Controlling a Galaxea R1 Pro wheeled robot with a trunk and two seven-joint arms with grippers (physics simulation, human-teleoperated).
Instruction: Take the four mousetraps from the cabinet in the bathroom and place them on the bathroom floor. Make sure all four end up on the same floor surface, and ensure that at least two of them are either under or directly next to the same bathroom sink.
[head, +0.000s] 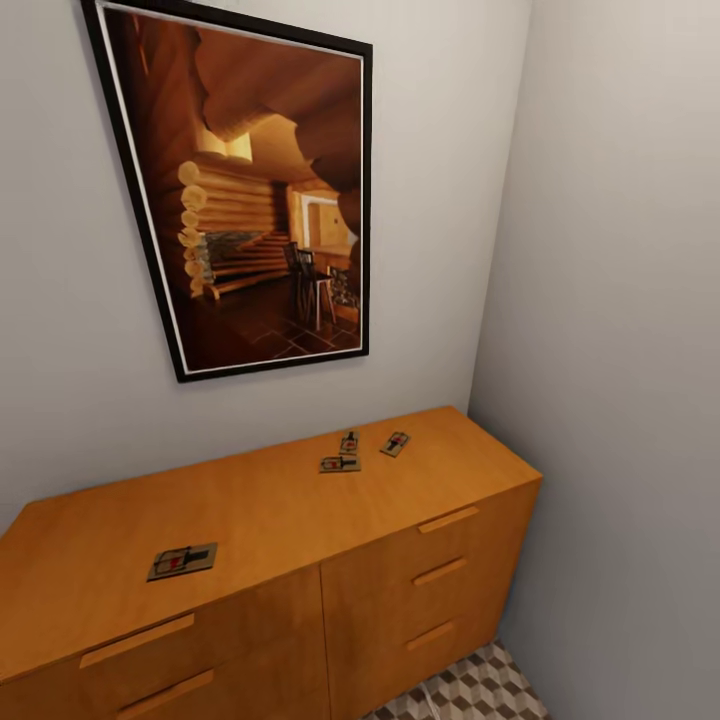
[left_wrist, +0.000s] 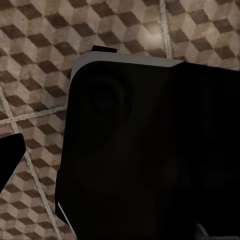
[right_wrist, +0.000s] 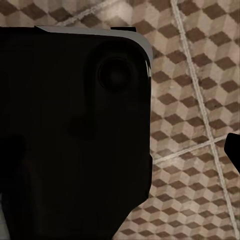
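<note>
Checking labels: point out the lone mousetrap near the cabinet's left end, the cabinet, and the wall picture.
lone mousetrap (head: 182, 561), head view, middle of its board.
cabinet (head: 270, 510), head view, bare part of its flat top.
wall picture (head: 255, 190), head view, middle of the framed print.

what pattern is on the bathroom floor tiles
A brown, beige and white cube pattern on the glossy floor tiles, clearest in the right wrist view.
</note>
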